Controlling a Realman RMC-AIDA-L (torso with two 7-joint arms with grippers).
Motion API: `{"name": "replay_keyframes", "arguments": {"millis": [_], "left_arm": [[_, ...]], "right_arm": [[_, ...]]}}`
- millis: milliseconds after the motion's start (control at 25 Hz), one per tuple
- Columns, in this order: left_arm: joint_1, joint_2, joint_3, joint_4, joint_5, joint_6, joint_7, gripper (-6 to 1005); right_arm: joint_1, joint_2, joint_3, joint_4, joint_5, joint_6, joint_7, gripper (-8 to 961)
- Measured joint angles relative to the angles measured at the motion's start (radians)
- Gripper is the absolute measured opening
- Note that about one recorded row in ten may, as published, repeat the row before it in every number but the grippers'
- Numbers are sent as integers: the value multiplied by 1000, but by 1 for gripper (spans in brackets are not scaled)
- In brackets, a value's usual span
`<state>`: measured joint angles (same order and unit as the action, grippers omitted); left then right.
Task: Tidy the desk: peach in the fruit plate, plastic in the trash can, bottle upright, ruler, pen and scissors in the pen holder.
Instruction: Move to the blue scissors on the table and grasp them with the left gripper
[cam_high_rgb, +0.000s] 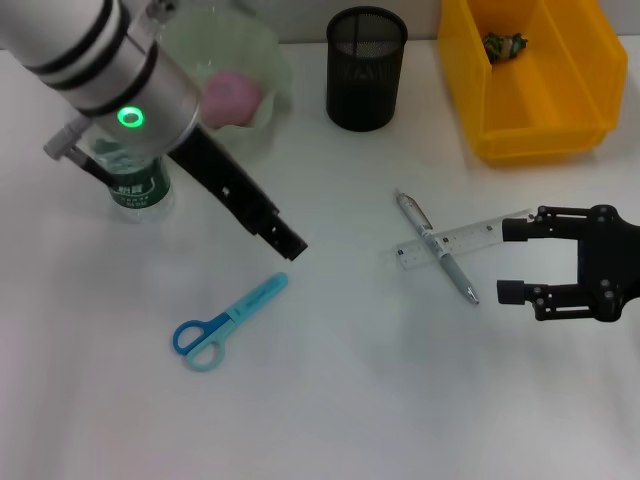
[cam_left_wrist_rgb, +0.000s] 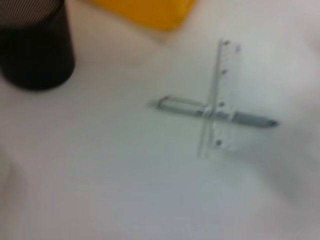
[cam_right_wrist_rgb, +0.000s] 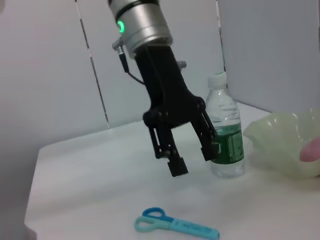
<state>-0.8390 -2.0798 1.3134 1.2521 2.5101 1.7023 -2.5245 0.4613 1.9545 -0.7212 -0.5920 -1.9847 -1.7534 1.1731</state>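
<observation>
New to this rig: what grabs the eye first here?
The yellow bin at the table's far right, with a crumpled scrap inside. Next, the pen lying crossed over the clear ruler mid-table, the open right gripper beside them. The open left gripper hangs above the blue scissors.

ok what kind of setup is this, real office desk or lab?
Probably a staged lab tabletop: bare white table, plain partition panels behind, props like the mesh pen holder, yellow bin and scissors.

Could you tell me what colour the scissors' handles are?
The scissors have blue handles, clearest in the head view.
</observation>
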Motion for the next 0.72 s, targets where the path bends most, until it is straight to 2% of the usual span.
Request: {"name": "replay_keyframes", "arguments": {"millis": [80, 160, 400, 720], "left_arm": [[-1, 0, 12, -17, 13, -13, -21, 813], [6, 0, 67, -52, 30, -41, -67, 813], [30, 0, 185, -55, 47, -75, -130, 813], [37, 0, 277, -52, 45, -91, -201, 812]], "right_arm": [[0, 1, 2, -3, -5, 0, -12, 759], [0, 3, 4, -9, -11, 0, -42, 759], [-2, 4, 6, -15, -12, -2, -71, 758], [11, 3, 6, -15, -13, 1, -76, 759]]}}
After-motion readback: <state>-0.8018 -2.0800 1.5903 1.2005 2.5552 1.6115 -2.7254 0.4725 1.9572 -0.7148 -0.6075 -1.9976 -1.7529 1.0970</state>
